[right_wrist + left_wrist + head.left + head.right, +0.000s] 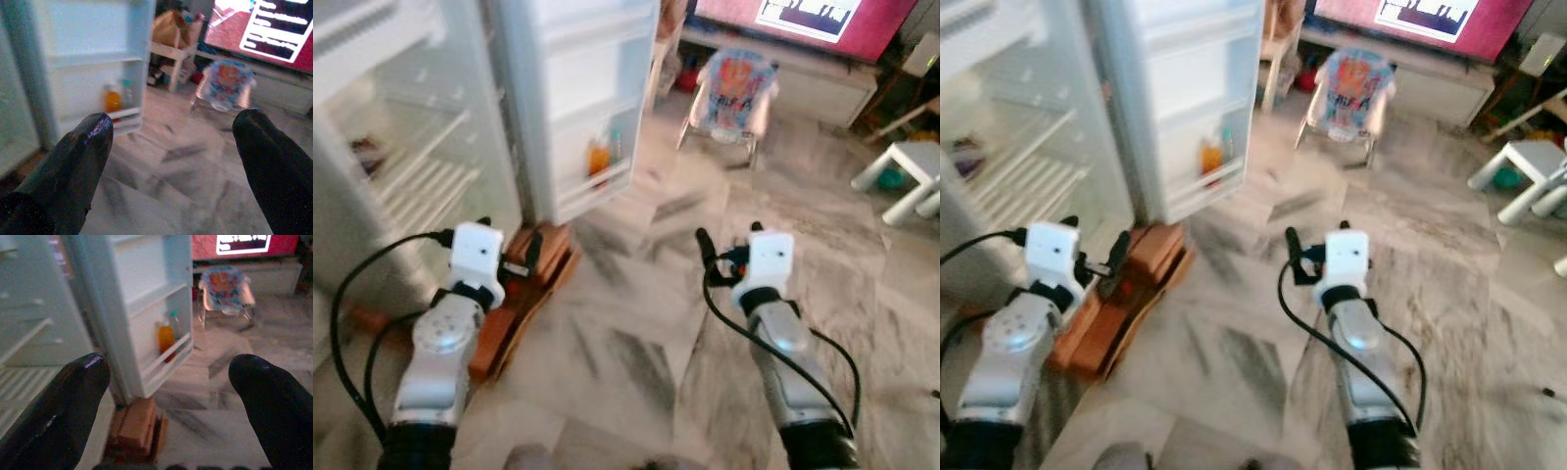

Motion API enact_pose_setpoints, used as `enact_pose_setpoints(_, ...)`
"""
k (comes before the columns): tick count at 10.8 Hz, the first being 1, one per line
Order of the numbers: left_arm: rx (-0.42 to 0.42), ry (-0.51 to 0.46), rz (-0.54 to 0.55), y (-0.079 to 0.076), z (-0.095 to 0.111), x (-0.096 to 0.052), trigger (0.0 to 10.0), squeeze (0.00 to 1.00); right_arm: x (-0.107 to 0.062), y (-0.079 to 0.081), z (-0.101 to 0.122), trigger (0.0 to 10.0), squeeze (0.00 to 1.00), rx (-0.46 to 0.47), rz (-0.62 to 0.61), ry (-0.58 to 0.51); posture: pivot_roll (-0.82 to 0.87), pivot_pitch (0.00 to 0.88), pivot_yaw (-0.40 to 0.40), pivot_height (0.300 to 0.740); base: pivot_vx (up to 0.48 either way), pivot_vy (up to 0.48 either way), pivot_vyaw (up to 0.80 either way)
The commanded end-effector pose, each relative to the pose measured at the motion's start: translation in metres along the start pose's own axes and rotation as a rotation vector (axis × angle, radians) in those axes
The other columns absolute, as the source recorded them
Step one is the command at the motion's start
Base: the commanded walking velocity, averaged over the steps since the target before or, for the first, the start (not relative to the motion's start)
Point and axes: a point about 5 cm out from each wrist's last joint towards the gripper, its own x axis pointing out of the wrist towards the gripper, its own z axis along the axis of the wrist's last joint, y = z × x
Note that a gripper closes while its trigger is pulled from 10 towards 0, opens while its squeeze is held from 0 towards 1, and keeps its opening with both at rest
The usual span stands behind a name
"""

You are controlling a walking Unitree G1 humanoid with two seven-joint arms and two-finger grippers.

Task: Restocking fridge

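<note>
Nearest the robot, both silver arms reach forward over the grey-veined marble floor (636, 362), each ending in a white wrist block. The left claw (168, 396) hangs in front of the open white fridge (401, 147), its two black fingers (63, 401) spread wide apart with nothing between them. The right claw (173, 156) hovers over bare floor well to the right of the fridge, its fingers (73, 161) likewise spread wide and empty. Just beyond the left claw, at the foot of the fridge, lies a low stack of reddish-brown wooden blocks (524, 284), tucked under the bottom corner of the open white fridge door (582, 98). The fridge body stands open on the left with pale wire shelves (421, 186) showing inside and a small dark item on one shelf, too blurred to name. The door swings out toward the room; in its lowest door rack stand an orange-filled bottle (166, 339) and, touching it on the side away from the hinge, a clear bottle with a green cap (175, 325). The door racks above them look bare. Farther off, beyond the fridge door, a colourful baby bouncer seat (734, 88) sits on the floor in front of a long pale low cabinet (822, 83), with a red-framed screen (813, 20) above it. To the far right of the fridge stands a small white plastic stool (906, 176).
</note>
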Motion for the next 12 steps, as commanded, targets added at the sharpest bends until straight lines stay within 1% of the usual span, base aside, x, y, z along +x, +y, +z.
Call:
enact_pose_setpoints(1, 0.025, -0.005, -0.037, -0.012, 0.004, 0.003, 10.0, 0.00, -0.003, -0.009, 0.001, 10.0, 0.00, -0.010, -0.043, -0.004, 0.10, 0.082, -0.051, 0.740, 0.416, 0.000, 0.00)
enact_pose_setpoints(2, 0.032, -0.003, -0.041, -0.016, 0.005, 0.001, 10.0, 0.00, -0.005, -0.010, 0.003, 10.0, 0.00, -0.012, -0.053, -0.014, 0.08, 0.091, -0.035, 0.740, 0.424, 0.000, 0.00)
enact_pose_setpoints(3, 0.054, 0.023, -0.052, -0.017, -0.002, 0.000, 10.0, 0.00, -0.008, -0.013, 0.003, 10.0, 0.00, -0.011, -0.083, -0.017, 0.07, 0.086, -0.026, 0.740, 0.424, 0.000, -0.80)
enact_pose_setpoints(4, 0.062, 0.029, -0.039, -0.014, -0.003, 0.000, 10.0, 0.00, -0.010, -0.014, 0.002, 10.0, 0.00, -0.016, -0.092, -0.021, 0.07, 0.085, -0.016, 0.740, 0.424, 0.000, -0.80)
enact_pose_setpoints(5, 0.074, 0.039, -0.009, -0.007, -0.003, 0.001, 10.0, 0.00, -0.011, -0.015, 0.006, 10.0, 0.00, -0.006, -0.115, -0.039, 0.06, 0.071, 0.012, 0.740, 0.420, 0.000, -0.80)
enact_pose_setpoints(6, 0.085, 0.046, -0.002, -0.005, -0.003, 0.002, 10.0, 0.00, -0.011, -0.013, 0.012, 10.0, 0.00, -0.012, -0.123, -0.064, 0.05, 0.065, 0.030, 0.740, 0.424, 0.000, -0.80)
enact_pose_setpoints(7, 0.096, 0.043, -0.025, -0.008, -0.002, 0.008, 10.0, 0.00, -0.012, -0.012, 0.011, 10.0, 0.00, -0.033, -0.136, -0.066, 0.04, 0.052, 0.041, 0.740, 0.424, 0.000, 0.00)
enact_pose_setpoints(8, 0.095, 0.009, -0.068, -0.014, 0.003, 0.017, 10.0, 0.00, -0.013, -0.013, 0.007, 10.0, 0.00, -0.045, -0.157, -0.054, 0.04, 0.051, 0.041, 0.740, 0.424, 0.000, 0.00)
enact_pose_setpoints(9, 0.114, -0.011, -0.066, -0.014, 0.011, 0.031, 10.0, 0.00, -0.013, -0.006, 0.009, 10.0, 0.00, -0.062, -0.115, -0.058, 0.01, 0.046, 0.032, 0.740, 0.420, 0.000, 0.00)
enact_pose_setpoints(10, 0.118, -0.011, -0.060, -0.014, 0.012, 0.033, 10.0, 0.00, -0.012, -0.006, 0.009, 10.0, 0.00, -0.066, -0.113, -0.057, 0.01, 0.049, 0.028, 0.740, 0.420, 0.000, 0.00)
enact_pose_setpoints(11, 0.114, 0.002, -0.047, -0.015, 0.007, 0.030, 10.0, 0.00, -0.011, -0.010, 0.008, 10.0, 0.00, -0.057, -0.134, -0.049, 0.02, 0.056, 0.008, 0.740, 0.420, 0.000, -0.80)
enact_pose_setpoints(12, 0.129, 0.007, -0.051, -0.017, 0.003, 0.027, 10.0, 0.00, -0.011, -0.013, 0.007, 10.0, 0.00, -0.052, -0.139, -0.044, 0.04, 0.054, -0.016, 0.740, 0.420, 0.000, -0.80)
